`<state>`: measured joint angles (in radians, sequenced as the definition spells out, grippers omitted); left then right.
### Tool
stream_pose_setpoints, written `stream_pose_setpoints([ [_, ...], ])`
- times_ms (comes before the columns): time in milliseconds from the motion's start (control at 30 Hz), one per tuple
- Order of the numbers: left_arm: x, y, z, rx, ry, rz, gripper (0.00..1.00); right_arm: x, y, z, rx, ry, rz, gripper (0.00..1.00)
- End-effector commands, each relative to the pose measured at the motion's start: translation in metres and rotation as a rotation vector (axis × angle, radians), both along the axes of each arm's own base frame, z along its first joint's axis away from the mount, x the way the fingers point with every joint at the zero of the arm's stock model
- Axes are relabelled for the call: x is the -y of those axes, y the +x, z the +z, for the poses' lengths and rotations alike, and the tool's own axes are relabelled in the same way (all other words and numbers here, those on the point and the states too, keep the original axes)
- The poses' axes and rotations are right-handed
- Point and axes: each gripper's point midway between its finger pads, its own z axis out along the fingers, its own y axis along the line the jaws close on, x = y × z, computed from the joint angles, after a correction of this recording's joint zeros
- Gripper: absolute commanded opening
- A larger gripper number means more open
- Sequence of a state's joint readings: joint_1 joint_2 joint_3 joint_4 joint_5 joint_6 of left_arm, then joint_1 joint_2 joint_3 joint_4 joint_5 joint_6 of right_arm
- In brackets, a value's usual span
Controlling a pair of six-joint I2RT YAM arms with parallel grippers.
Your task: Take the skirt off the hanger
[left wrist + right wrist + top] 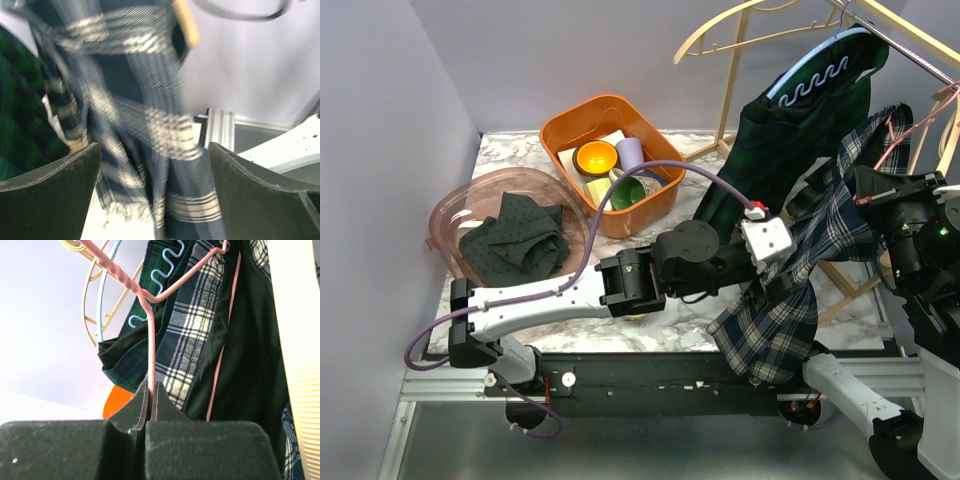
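Right gripper (151, 392) pinches the thin pink hanger (151, 345) tight. Left gripper (155, 146) has its fingers spread wide apart, holding nothing. Blue checked skirt (145, 100) hangs on the hanger, right in front of it.

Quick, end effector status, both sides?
Left end effector: open, plaid skirt in front of it, not gripped.
Right end effector: closed on the pink hanger wire.

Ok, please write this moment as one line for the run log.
left end effector: open, facing plaid skirt | right end effector: shut on pink hanger | plaid skirt: not yet off pink hanger
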<state>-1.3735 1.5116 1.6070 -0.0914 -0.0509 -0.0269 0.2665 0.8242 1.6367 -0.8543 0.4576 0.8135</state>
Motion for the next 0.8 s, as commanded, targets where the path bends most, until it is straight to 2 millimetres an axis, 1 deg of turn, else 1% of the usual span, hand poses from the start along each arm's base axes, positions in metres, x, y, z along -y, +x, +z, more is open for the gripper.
stream_pose_setpoints([
  [0, 0.007, -0.009, 0.025, 0.064, -0.046, 0.042, 0.99, -0.002, -0.002, 0.030, 0.125, 0.065, 0.011, 0.01],
  [33, 0.008, -0.009, 0.023, 0.064, -0.042, 0.053, 0.99, -0.002, -0.002, 0.030, 0.126, 0.068, 0.009, 0.01],
  [67, 0.012, -0.010, 0.017, 0.063, -0.024, 0.051, 0.99, -0.001, -0.004, 0.032, 0.135, 0.073, 0.009, 0.01],
  [233, 0.016, -0.013, 0.010, 0.031, 0.002, 0.047, 0.99, -0.001, -0.008, 0.034, 0.149, 0.080, 0.014, 0.01],
  [367, 0.023, -0.004, 0.000, 0.029, 0.030, 0.094, 0.99, -0.004, -0.013, 0.039, 0.182, 0.099, 0.035, 0.01],
  [433, 0.029, 0.000, -0.008, 0.034, 0.055, 0.110, 0.92, -0.005, -0.013, 0.040, 0.184, 0.101, 0.042, 0.01],
  [467, 0.031, 0.000, -0.013, 0.036, 0.073, 0.110, 0.85, -0.005, -0.013, 0.040, 0.185, 0.098, 0.042, 0.01],
  [500, 0.034, 0.000, -0.015, 0.034, 0.082, 0.109, 0.59, -0.005, -0.012, 0.040, 0.183, 0.096, 0.040, 0.01],
  [533, 0.035, 0.000, -0.016, 0.032, 0.088, 0.109, 0.41, -0.004, -0.012, 0.040, 0.184, 0.095, 0.037, 0.01],
  [567, 0.033, -0.002, -0.019, 0.028, 0.105, 0.103, 0.28, -0.003, -0.011, 0.039, 0.181, 0.088, 0.027, 0.01],
  [600, 0.031, -0.004, -0.019, 0.025, 0.110, 0.092, 0.17, -0.001, -0.010, 0.039, 0.180, 0.080, 0.018, 0.01],
  [633, 0.029, -0.007, -0.022, 0.020, 0.120, 0.085, 0.00, 0.000, -0.011, 0.040, 0.184, 0.077, 0.012, 0.01],
  [667, 0.025, -0.009, -0.023, 0.019, 0.130, 0.080, 0.00, 0.004, -0.011, 0.041, 0.188, 0.072, -0.007, 0.01],
  [733, 0.010, -0.014, -0.024, 0.019, 0.136, 0.071, 0.00, 0.008, -0.011, 0.042, 0.195, 0.068, -0.027, 0.01],
  [767, 0.005, -0.016, -0.024, -0.005, 0.132, 0.075, 0.00, 0.011, -0.012, 0.046, 0.210, 0.066, -0.043, 0.01],
])
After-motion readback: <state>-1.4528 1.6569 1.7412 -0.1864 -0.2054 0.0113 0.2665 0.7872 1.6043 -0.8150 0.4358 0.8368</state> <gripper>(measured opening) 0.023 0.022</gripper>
